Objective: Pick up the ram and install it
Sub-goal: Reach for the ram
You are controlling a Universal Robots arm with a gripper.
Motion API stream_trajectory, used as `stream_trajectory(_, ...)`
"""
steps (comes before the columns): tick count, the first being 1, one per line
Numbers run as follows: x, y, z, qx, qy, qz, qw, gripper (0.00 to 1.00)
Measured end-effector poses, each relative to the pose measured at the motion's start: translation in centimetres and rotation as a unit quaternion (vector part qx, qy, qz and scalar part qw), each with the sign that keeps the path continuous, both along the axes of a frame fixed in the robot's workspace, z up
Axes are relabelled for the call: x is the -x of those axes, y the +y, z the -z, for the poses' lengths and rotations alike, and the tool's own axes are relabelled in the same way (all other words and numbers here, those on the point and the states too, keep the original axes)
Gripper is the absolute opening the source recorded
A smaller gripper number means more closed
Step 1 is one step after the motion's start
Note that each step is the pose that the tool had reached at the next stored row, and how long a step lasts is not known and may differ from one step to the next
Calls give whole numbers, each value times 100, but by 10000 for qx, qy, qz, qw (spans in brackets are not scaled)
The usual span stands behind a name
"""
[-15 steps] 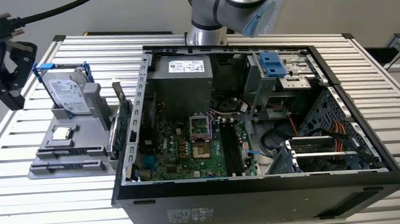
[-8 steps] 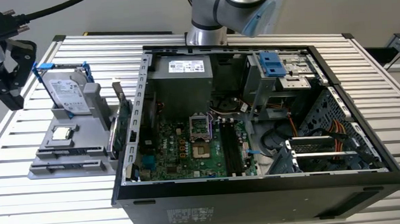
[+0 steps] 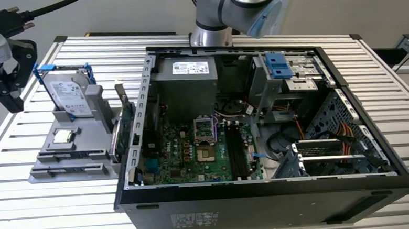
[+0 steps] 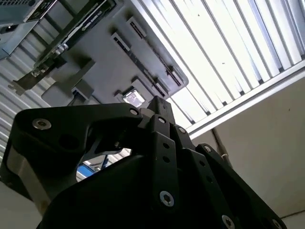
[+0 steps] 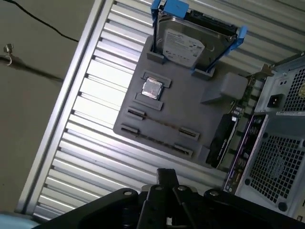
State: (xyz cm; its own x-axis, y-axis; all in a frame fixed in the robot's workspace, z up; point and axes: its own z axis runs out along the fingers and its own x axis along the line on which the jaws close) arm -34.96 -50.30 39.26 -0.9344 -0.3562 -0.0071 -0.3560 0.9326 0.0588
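The gripper (image 5: pixel 167 177) is seen clenched on nothing, its black fingers pressed together, above a ribbed aluminium table (image 5: pixel 95 90). Ahead of it, well apart, a grey parts tray (image 5: pixel 190 107) is laid on the slats. The ram (image 5: pixel 160 124) is made out as a thin dark strip stood on edge between the tray's slot holders, untouched. Beyond it from the gripper are set a small square silver chip (image 5: pixel 152 88) and a blue-framed drive (image 5: pixel 183 45), whose white label carries print too small to be read. An open computer case (image 3: pixel 265 206) is placed beside the tray. A dull floor (image 5: pixel 38 95) is shown past the table's edge.
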Motion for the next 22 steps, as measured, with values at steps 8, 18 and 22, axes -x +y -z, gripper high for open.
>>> stream_trajectory(8, 0, 1, 1, 0, 0, -360, 9994, 0)
stream_trajectory(18, 0, 5, 0, 0, 0, -1059, 9944, 0)
stream_trajectory(22, -1, 7, 0, 0, 0, -1260, 9920, 0)
